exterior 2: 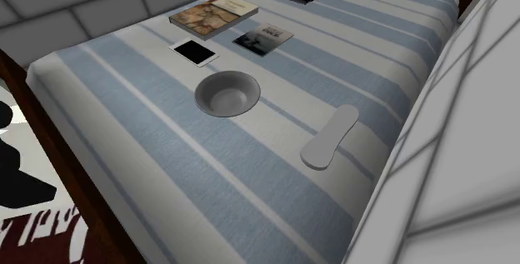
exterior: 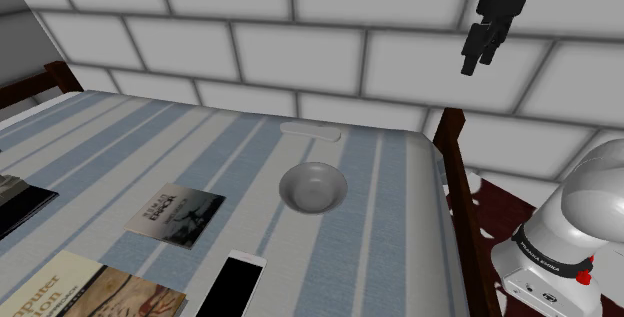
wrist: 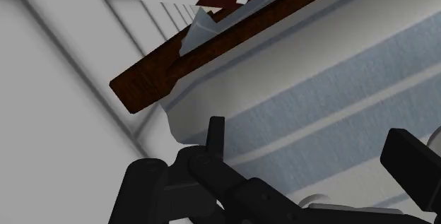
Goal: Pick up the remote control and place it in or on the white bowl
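The remote control (exterior: 311, 130) (exterior 2: 330, 138) is a pale grey oblong lying flat on the striped bed cover, close to the brick wall. The bowl (exterior: 313, 186) (exterior 2: 227, 93) looks grey-white and stands upright and empty a short way from the remote, toward the middle of the bed. My black gripper (exterior: 478, 63) hangs high in the air by the wall, above the bed's corner, far above and to the shoulder view's right of both things. In the wrist view its fingers (wrist: 215, 141) stand apart with nothing between them, and the gripper (wrist: 314, 155) is open.
A dark-screened phone (exterior: 232, 287) (exterior 2: 195, 52), a small dark-covered book (exterior: 176, 215) (exterior 2: 262, 38) and a larger book (exterior 2: 214, 14) lie beyond the bowl, away from the wall. The bed's wooden rail (exterior: 458, 190) (wrist: 233, 42) runs between the cover and my base (exterior: 565, 250).
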Tool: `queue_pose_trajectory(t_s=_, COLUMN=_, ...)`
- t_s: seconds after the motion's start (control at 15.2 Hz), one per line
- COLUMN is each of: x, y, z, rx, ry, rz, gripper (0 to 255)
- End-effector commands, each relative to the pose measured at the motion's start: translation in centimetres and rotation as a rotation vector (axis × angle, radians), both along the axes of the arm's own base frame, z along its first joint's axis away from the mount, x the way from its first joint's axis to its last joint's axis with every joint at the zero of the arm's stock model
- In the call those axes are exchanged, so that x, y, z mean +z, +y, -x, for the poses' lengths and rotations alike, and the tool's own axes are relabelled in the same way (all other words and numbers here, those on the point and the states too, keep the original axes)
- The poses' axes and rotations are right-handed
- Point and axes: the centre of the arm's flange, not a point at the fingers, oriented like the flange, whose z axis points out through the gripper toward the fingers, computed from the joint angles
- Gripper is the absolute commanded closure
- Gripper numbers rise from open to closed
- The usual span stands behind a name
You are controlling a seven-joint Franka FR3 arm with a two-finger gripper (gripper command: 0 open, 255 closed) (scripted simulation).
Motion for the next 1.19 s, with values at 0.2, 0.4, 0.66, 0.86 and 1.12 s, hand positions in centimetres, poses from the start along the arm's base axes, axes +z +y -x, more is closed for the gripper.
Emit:
queue_pose_trajectory(t_s=0.2, x=-2.0, y=1.0, z=-3.3, rx=0.045, ry=-0.002, rz=0.002, gripper=0)
queue_pose_trajectory(t_s=0.4, x=-4.0, y=2.1, z=-6.5, rx=0.09, ry=-0.004, rz=0.004, gripper=0)
queue_pose_trajectory(t_s=0.66, x=-6.7, y=3.9, z=-10.7, rx=0.151, ry=-0.007, rz=0.007, gripper=0)
queue_pose_trajectory(t_s=0.86, x=-8.7, y=5.3, z=-13.7, rx=0.196, ry=-0.01, rz=0.009, gripper=0)
queue_pose_trajectory(t_s=1.12, x=-11.3, y=7.5, z=-17.7, rx=0.256, ry=-0.013, rz=0.011, gripper=0)
